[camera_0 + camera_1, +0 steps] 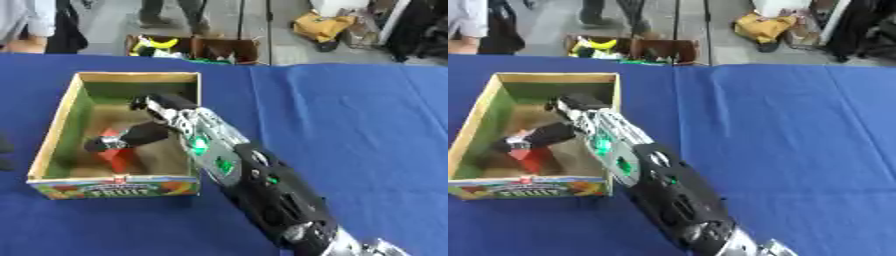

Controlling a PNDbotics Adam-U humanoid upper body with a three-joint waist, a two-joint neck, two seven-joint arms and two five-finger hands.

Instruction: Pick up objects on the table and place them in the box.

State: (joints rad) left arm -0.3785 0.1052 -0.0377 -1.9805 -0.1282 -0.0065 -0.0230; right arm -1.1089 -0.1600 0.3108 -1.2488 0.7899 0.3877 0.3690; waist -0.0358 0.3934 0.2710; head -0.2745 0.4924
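**Right hand inside box, red object at fingertips: exit risk**

Right hand (pixel 131 136) reaches over the near-right wall into the box (pixel 54 130). Dark fingers point left and down, tips at a red object (pixel 116 156) lying on the box floor, left-centre. The small light-coloured patch at the fingertips is part of the finger itself. The fingers are spread open, so they aren't gripping the red object.

Box sits on the blue cloth (pixel 780 130), left of centre. No other loose items visible on the cloth. Left hand's fingertips just show at the left edge of the left eye view.

My read: placing step, object down or nearly down.

Risks:
- Forearm (pixel 210 145) crosses right at the box's right wall. A sideways exit could catch the rim and shove or tip the box; it looks like light cardboard.
- The object could snag on the fingertips when they shift.

Safer bet: keep the fingers spread and lift straight up before swinging right.
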